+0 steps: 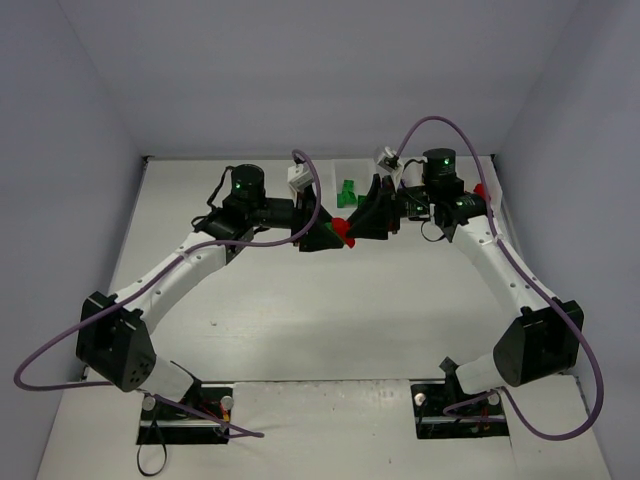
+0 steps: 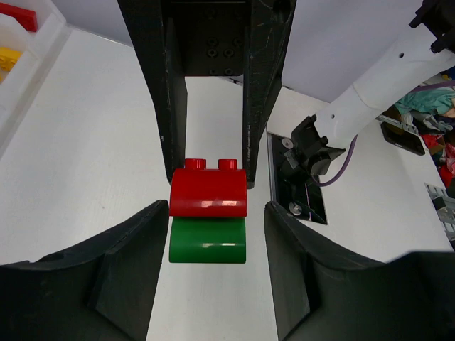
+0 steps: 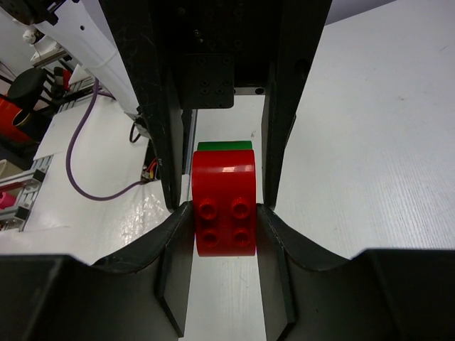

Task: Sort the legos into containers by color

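- The white tray (image 2: 35, 64) lies up and to the left of my left jaws in the left wrist view. A loose red brick (image 2: 18, 15) and a yellow brick (image 2: 6, 57) lie in it, in what look like neighbouring compartments.
- From above, a few green legos (image 1: 347, 193) sit just beyond the spot where the two sets of jaws meet. The arms hide most of the tray there, so I cannot tell which compartment they are in.
- The piece I am working on is a two-colour clump, a red half (image 3: 224, 206) joined to a green half (image 2: 207, 241). It is held clear of the worktop (image 1: 330, 320), between both sets of jaws.
- My right jaws are clamped on the red half. Both fingers (image 3: 170, 249) press against its sides, and its studded face is turned toward the right wrist camera.
- My left jaws are partly open around the green half. It sits between the fingers (image 2: 128, 277) with a visible gap on at least one side, so they grip nothing.
- Past the left jaws, to their right, I see the right arm (image 2: 370, 99), its base plate (image 2: 298, 192) and a purple cable (image 2: 341, 167).
- A small red thing (image 1: 480, 190) sits outboard of the right arm's wrist. It is too small for me to identify.
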